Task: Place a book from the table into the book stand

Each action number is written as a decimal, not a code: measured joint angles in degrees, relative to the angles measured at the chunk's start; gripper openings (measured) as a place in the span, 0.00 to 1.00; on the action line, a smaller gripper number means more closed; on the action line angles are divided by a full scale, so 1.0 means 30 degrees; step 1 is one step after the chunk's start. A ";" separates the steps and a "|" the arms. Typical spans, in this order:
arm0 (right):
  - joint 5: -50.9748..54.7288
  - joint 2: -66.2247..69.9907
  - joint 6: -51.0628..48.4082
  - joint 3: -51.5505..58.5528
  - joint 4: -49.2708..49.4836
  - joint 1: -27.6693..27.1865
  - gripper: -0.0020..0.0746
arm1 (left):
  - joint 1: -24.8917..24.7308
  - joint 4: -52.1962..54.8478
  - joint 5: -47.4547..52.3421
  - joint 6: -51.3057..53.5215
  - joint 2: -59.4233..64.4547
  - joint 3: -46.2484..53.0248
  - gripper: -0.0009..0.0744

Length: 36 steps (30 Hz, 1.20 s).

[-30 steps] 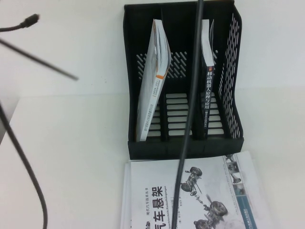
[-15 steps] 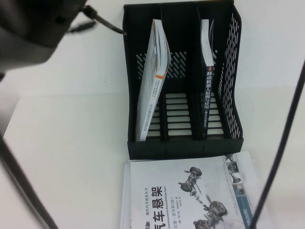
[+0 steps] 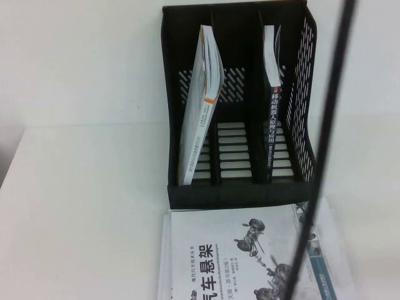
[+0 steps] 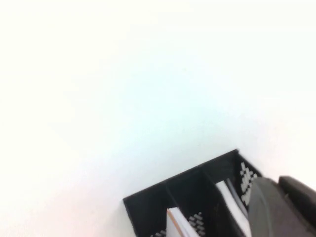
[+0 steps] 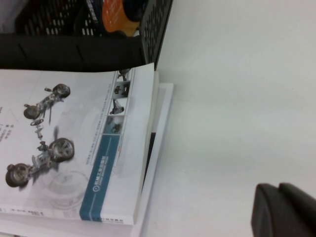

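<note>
The black book stand (image 3: 240, 190) sits at the back of the white table (image 3: 87, 206). The dark navy book (image 3: 273, 134) stands upright in the stand's right compartment, spine toward me; its orange cover art (image 5: 116, 10) shows in the right wrist view. Neither gripper appears in the high view. My left gripper (image 4: 278, 182) is shut on nothing and hangs high above the stand (image 4: 197, 185). My right gripper (image 5: 279, 186) is also shut and empty, over bare table to the right of the white book.
A white book with an orange-marked spine (image 3: 203, 106) leans in the stand's left compartment. A white book with a car-suspension drawing (image 3: 244, 256) lies flat in front of the stand, on top of another white sheet or book (image 5: 160, 148). A black cable (image 3: 322, 150) crosses the high view.
The black cable has swung from the middle of the high view to the right. The dark arm part at upper left half a second ago has left the view. The books have not moved.
</note>
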 joint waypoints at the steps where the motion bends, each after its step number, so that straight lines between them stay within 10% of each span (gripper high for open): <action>1: 0.0000 0.0000 0.0000 0.0029 0.0000 0.0000 0.03 | 0.0000 -0.0181 0.0000 0.0050 -0.0293 -0.0019 0.01; 36: 0.0000 0.0000 0.0000 0.0029 0.0000 0.0000 0.03 | -0.0094 0.0366 -0.0004 0.0025 -0.1550 -0.0167 0.01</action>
